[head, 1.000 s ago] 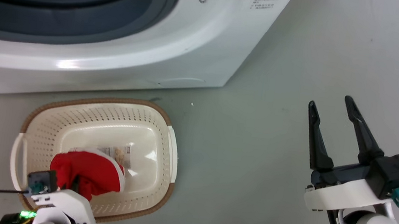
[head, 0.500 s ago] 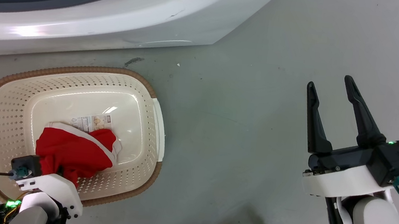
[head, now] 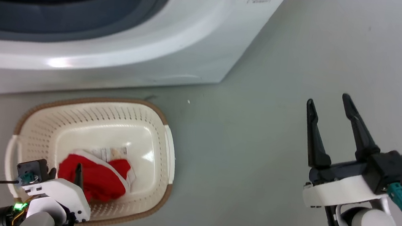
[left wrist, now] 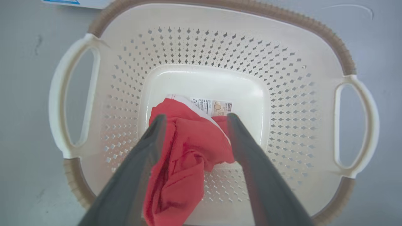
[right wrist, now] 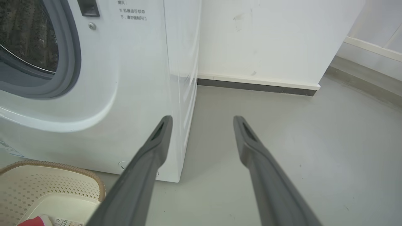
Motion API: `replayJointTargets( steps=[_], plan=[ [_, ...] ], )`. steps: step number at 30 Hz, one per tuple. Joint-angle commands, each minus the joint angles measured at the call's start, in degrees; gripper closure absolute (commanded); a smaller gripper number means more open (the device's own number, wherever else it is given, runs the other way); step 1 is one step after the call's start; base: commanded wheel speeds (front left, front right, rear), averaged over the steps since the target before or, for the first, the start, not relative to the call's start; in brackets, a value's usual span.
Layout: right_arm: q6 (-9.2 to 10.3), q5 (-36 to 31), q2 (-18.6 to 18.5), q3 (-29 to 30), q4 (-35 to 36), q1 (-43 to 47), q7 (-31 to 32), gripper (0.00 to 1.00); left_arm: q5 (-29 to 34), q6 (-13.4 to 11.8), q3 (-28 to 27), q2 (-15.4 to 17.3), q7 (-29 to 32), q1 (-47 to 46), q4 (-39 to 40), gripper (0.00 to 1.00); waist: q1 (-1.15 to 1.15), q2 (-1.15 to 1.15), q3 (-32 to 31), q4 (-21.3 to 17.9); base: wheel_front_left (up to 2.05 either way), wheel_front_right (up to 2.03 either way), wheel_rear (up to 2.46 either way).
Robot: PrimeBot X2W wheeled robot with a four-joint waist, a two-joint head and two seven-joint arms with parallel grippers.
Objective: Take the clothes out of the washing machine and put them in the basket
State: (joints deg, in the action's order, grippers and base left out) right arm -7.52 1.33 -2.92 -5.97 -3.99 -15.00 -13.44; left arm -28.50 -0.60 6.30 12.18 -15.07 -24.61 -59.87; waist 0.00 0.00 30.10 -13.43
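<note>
In your head cam the red clothes [head: 100,181] lie in the basket [head: 103,99] by the washing machine [head: 194,43], and the R gripper [head: 327,99] hangs wide open over the floor [head: 257,154]. L wrist cam: L gripper [left wrist: 196,116] jaws apart, one each side of the clothes. R wrist cam: jaws apart too.

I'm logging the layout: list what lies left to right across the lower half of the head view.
Basket, red clothes lying in it → bare grey floor → right end effector, fingers apart.
</note>
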Motion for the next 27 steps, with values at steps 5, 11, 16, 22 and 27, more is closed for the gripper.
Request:
replayJointTargets(
  steps=[5, 11, 16, 22, 27],
  plan=[
    [0.06, -1.3, 0.1, 0.3, 0.4, 3.7, 1.7, 0.0, 3.3, 0.2, -2.4, -1.3, -0.1, 4.0, 6.9, 0.0, 0.0, 0.0, -11.1, 3.3, 0.0, 0.0, 0.0],
    [0.06, -1.3, 0.1, 0.9, 1.9, 6.5, 3.3, 0.0, 7.0, 0.9, -4.7, -2.7, -0.1, 5.9, 14.7, 0.0, 0.0, 0.0, -15.4, 4.4, 0.0, 0.0, 0.0],
    [0.06, -1.2, 0.1, 1.6, 3.4, 8.2, 4.3, 0.0, 10.2, 1.5, -6.1, -3.2, -0.1, 6.4, 21.8, 0.0, 0.0, 0.0, -17.0, 4.8, 0.0, 0.0, 0.0],
    [0.06, -1.2, 0.1, 1.5, 4.4, 9.1, 5.0, 0.0, 12.4, 2.9, -6.3, -2.8, -0.1, 3.0, 26.0, 0.0, 0.0, 0.0, -18.0, 4.7, 0.0, 0.0, 0.0],
    [0.05, -1.0, 0.1, 1.0, 4.8, 9.0, 5.2, 0.0, 12.8, 3.9, -5.4, -1.7, 0.8, -1.3, 24.1, 0.0, 0.0, 0.0, -17.8, 4.0, 0.0, 0.0, 0.0]
  ],
)
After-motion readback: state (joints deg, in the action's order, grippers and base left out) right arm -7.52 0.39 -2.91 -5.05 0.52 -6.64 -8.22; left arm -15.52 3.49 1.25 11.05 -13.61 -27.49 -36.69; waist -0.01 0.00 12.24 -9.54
